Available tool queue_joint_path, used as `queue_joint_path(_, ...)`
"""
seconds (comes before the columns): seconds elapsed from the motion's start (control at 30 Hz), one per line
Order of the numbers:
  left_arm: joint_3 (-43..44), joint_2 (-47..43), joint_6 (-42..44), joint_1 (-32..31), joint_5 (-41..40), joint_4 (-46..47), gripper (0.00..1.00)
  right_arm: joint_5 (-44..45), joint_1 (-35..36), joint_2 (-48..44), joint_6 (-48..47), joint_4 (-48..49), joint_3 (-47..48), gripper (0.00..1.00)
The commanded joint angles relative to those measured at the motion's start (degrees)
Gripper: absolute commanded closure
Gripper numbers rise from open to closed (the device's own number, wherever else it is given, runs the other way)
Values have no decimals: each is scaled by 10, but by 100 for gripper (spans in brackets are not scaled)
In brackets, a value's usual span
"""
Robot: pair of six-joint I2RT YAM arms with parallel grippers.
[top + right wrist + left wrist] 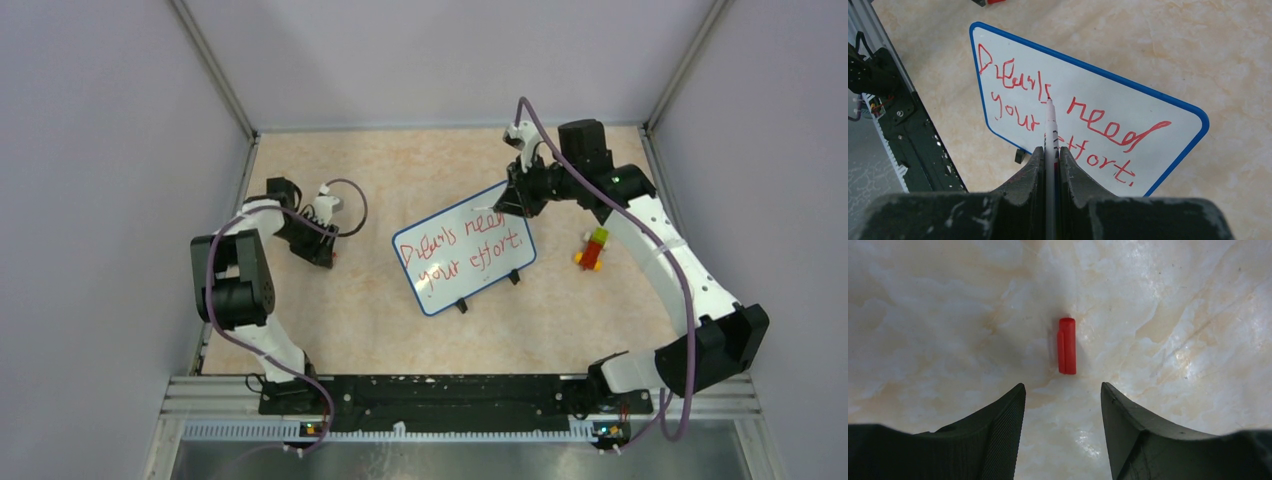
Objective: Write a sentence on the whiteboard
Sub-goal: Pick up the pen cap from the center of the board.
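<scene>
Right gripper (1051, 152) pinching marker (1050, 125) over whiteboard (1148, 107) bearing red sentence (460, 248); left gripper (1063, 390) spread above red cap (1067, 346).

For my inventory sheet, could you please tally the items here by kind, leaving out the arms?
Blue-rimmed glossy white whiteboard: 1
Slim white marker pen: 1
Small red plastic pen cap: 1
Yellow, green and red toy block cluster: 1
Total: 4

You have the small glossy white whiteboard with a thin blue rim (440, 289) mid-table (400, 170), a red handwritten sentence (460, 245) across it, your right pincer (520, 200) at its far right corner and your left pincer (322, 250) well apart on the left.
</scene>
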Motion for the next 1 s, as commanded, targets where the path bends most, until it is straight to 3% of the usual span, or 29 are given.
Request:
queue_joint_path(0.0, -13, 29, -16, -23, -33, 44, 44, -2, -9, -5, 3, 6, 31, 100)
queue_joint_path(0.2, -39, 34, -27, -58, -71, 72, 54, 1, -10, -2, 3, 3, 34, 100)
queue_joint_path(0.37, -39, 25, -34, -63, -72, 61, 76, 7, -10, 1, 3, 3, 36, 100)
queue_joint_path(0.53, -1, -14, -38, -61, -8, 12, 99, -1, -9, 4, 5, 3, 37, 100)
queue_joint_path(0.7, 84, -53, -33, -60, 60, -70, 100, -13, -10, 4, 6, 3, 42, 100)
queue_joint_path(0.87, 240, -100, -35, -56, 153, -145, 100, -6, -10, 10, 17, 3, 53, 100)
queue_joint_path(0.97, 299, -120, -22, -84, 192, -178, 100, -27, -11, 17, 24, -8, 62, 100)
